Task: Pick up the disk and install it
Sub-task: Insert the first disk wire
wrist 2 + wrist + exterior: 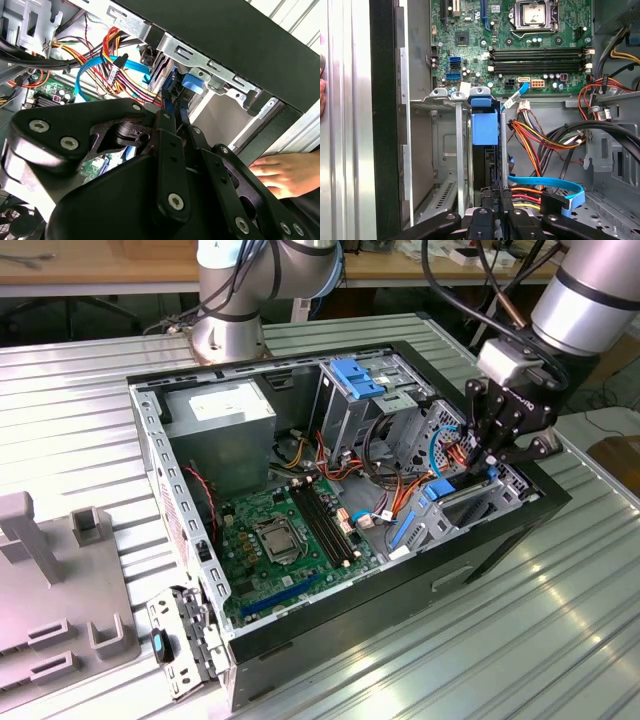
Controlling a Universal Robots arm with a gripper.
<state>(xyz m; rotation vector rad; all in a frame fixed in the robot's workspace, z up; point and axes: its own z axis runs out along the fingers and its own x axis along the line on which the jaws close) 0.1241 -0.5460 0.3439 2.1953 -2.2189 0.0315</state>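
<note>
Your black linkage gripper (492, 458) hangs over the drive cage at the computer case's edge on the exterior view's right, its fingers (494, 196) drawn close together on the upper edge of the disk (485, 165), a flat dark hard drive with blue plastic rails standing on edge. In the first wrist view you see the disk already down in a slot of the grey sheet-metal drive cage (445, 145), its blue plastic end tab (484, 125) level with the cage's rim, and the fingers pinching the dark body at the end away from that tab. In the second wrist view the same blue rail (172, 100) runs straight out from between the fingertips toward the case's black side wall (225, 40).

The arm's silver-grey wrist (590, 290) enters from the exterior view's upper right and slopes down to the gripper, which points steeply down into the case.

Beside the held disk lies a flat light-blue data cable (545, 182) and a bundle of red, orange and yellow power wires (530, 137). Farther in, the green motherboard (285, 540) covers the case floor, and a grey metal power-supply box with a white sticker (225, 415) sits in the far corner toward the exterior view's left. The open black case (400, 580) rests on a ribbed metal tabletop (520, 640). A person's hand (280, 172) rests outside the case wall, near the gripper.
</note>
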